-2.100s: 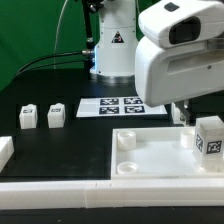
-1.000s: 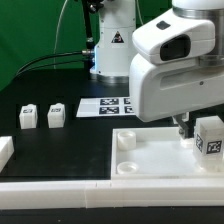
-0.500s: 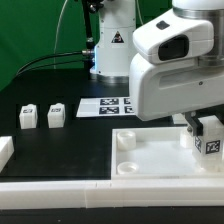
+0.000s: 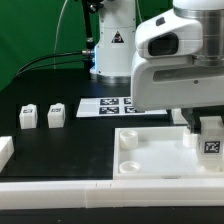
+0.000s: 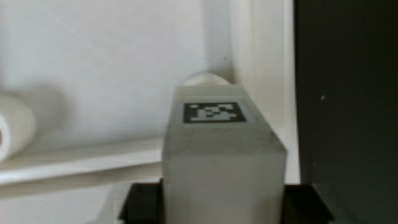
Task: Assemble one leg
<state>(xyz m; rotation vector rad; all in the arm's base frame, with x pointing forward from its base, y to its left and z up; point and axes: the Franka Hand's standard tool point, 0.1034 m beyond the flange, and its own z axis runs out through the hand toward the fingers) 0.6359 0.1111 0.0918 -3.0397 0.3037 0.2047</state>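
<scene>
My gripper is shut on a leg, a white stubby block with a square marker. It holds the leg upright over the right end of the large white panel, low on its surface. In the wrist view the leg stands between my dark fingers, with its marker facing the camera and the gripper closed on its sides. Two more legs stand on the black table at the exterior view's left.
The marker board lies behind the panel, in front of the arm's base. A white block sits at the far left edge. A long white rail runs along the front. The panel has round sockets at its left corners and another toward the back right.
My gripper has come down with the leg in it, bringing the leg lower onto the panel's right end. The other legs have not moved.
</scene>
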